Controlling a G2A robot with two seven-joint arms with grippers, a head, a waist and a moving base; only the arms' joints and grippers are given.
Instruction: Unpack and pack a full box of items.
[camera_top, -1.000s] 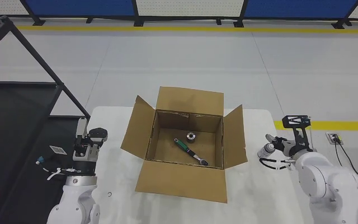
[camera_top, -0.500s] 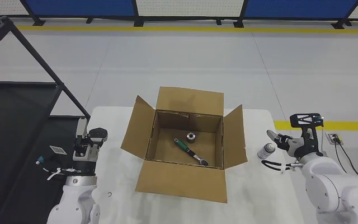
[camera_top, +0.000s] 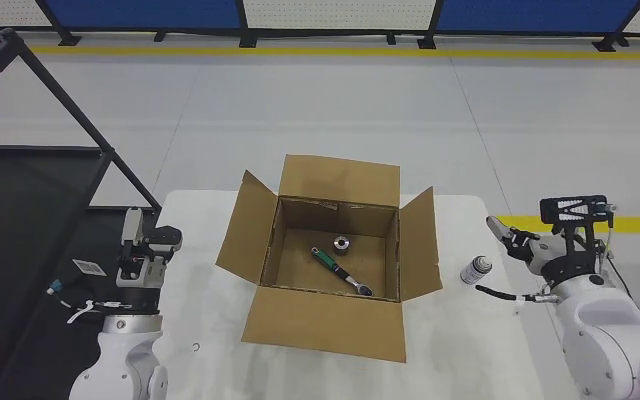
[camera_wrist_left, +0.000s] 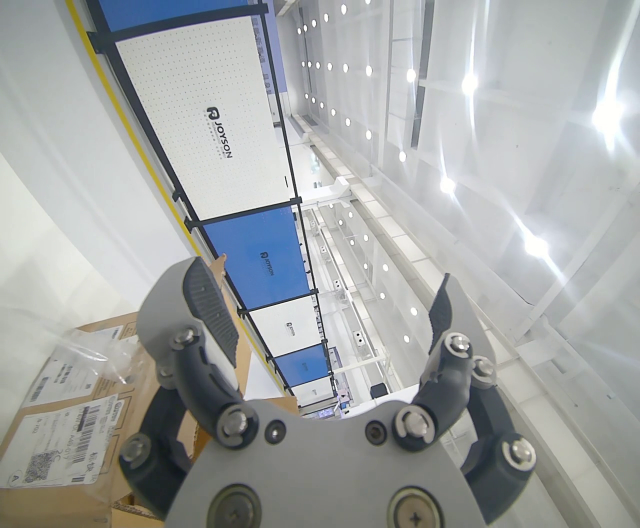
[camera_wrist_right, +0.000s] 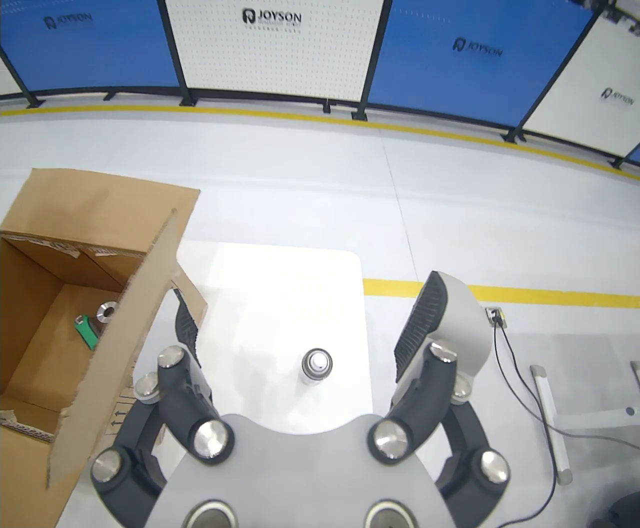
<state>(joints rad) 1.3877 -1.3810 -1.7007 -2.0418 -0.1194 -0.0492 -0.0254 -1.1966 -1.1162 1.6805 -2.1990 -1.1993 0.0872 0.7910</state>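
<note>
An open cardboard box (camera_top: 300, 325) stands mid-table. Inside it lie a green-handled wrench (camera_top: 338, 270) and a small metal socket (camera_top: 342, 243). A small silver can (camera_top: 476, 269) stands upright on the white table (camera_top: 460, 340) to the right of the box. My right gripper (camera_top: 498, 263) is just right of the can, open, with nothing between its fingers. From the right wrist view the can (camera_wrist_right: 316, 366) stands beyond the open gripper (camera_wrist_right: 307, 295), with the box (camera_wrist_right: 100, 215), wrench (camera_wrist_right: 86, 330) and socket (camera_wrist_right: 106, 310) off to the side. My left gripper (camera_wrist_left: 325, 290) is open and empty, tilted up left of the box (camera_wrist_left: 65, 400).
A black metal frame (camera_top: 60, 180) stands off the table's left side. The table's right edge (camera_wrist_right: 367, 325) lies close to the can. A cable and floor socket (camera_wrist_right: 497, 316) are on the floor beyond it. Bare table lies on both sides of the box.
My right gripper opened a little wider, rose and drew back to the right; the can stays standing on the table. The left arm shifted a little to the left.
</note>
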